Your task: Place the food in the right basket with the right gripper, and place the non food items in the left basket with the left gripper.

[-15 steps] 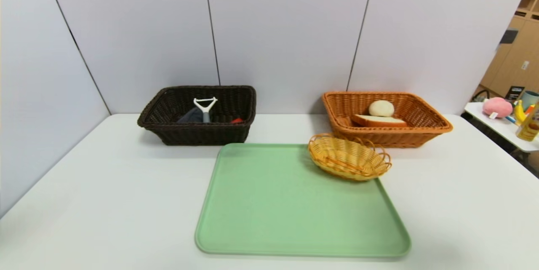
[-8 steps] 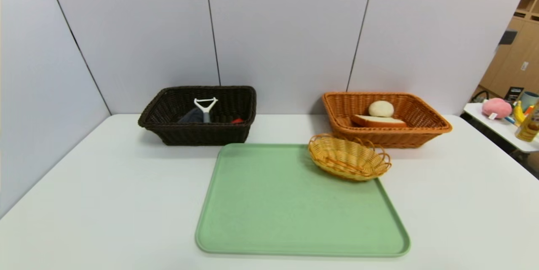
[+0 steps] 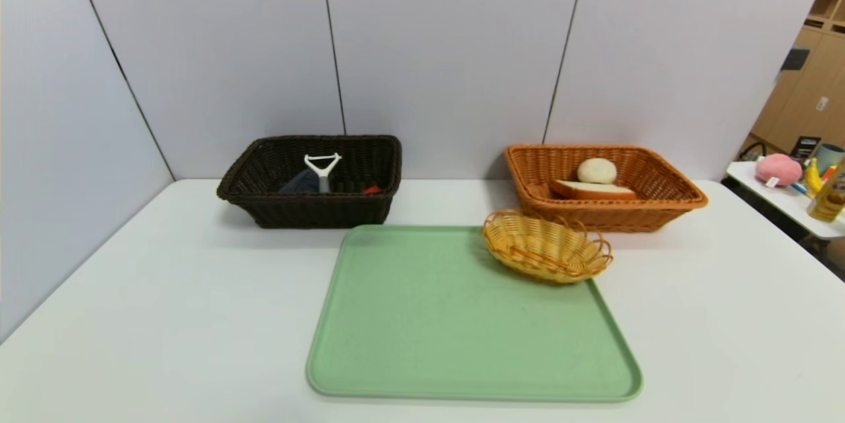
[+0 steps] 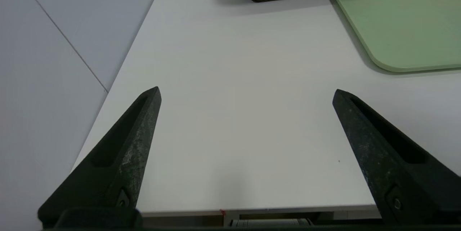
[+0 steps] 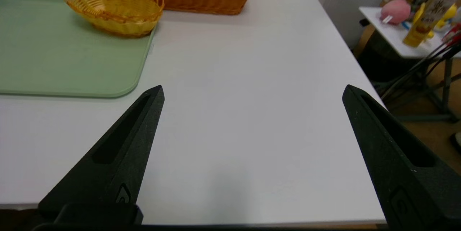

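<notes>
Both claws are spread wide with nothing between their tapered black fingers: the left claw (image 4: 246, 92) hangs over bare white table (image 4: 230, 115) near its front edge, short of the left basket (image 3: 310, 180), and the right claw (image 5: 252, 90) hangs likewise over the table's right front part, with the green tray (image 5: 65, 54) off to one side. Neither arm shows in the head view, but both are still moving. As far as can be judged, the sorting is done. In the left basket, a dark brown, nearly black wicker box of tight weave, lie the non food items: the peeler (image 3: 322, 167) with its white forked plastic head and grey handle, the dark grey rolled cloth (image 3: 298, 182) soft and slumped beside it, and a small red round thing (image 3: 371, 189) at the basket's right end, only partly visible over the rim. In the right basket (image 3: 604, 185), orange-brown wicker with sloping sides, rests the food: a thick white bread slice (image 3: 592, 190) with tan crust lying flat, and an oval pale bun (image 3: 597, 171) smooth and domed behind it. A small yellow oval basket (image 3: 546, 246) with looped wire rim sits on the tray's far right corner and appears to hold nothing; the tray's matte surface carries nothing else. Nothing seems left to move.
</notes>
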`<state>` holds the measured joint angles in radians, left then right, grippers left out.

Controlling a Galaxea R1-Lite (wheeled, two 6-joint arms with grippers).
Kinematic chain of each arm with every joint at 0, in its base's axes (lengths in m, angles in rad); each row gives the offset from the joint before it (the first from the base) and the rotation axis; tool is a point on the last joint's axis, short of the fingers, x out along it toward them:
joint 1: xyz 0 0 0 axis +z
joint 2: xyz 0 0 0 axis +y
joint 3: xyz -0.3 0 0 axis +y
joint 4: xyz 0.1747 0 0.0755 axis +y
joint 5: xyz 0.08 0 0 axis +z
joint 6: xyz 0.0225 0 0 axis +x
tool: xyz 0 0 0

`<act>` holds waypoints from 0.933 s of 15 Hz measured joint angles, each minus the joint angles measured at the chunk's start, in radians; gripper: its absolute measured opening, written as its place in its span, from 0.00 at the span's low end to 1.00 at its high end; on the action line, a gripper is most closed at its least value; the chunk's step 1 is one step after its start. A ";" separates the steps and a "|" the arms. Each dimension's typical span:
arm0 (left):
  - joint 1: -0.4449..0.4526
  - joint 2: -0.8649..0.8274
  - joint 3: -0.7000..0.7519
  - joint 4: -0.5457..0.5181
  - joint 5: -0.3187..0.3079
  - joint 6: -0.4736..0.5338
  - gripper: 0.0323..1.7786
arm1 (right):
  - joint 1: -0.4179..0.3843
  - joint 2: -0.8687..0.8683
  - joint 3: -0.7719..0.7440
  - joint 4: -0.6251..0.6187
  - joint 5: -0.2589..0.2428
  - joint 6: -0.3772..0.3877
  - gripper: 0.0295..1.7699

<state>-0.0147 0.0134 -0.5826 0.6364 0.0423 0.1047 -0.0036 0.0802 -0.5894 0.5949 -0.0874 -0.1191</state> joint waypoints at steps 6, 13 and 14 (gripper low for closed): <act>0.000 -0.015 0.365 -0.539 -0.016 0.081 0.95 | 0.001 -0.075 0.425 -0.584 0.041 -0.101 0.97; 0.001 -0.016 0.579 -0.628 -0.086 0.014 0.95 | 0.004 -0.081 0.587 -0.586 0.127 0.017 0.97; 0.001 -0.015 0.580 -0.626 -0.087 0.013 0.95 | 0.003 -0.081 0.588 -0.587 0.117 0.050 0.97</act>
<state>-0.0138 -0.0019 -0.0023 0.0100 -0.0443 0.1177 -0.0004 -0.0004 -0.0013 0.0081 0.0294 -0.0687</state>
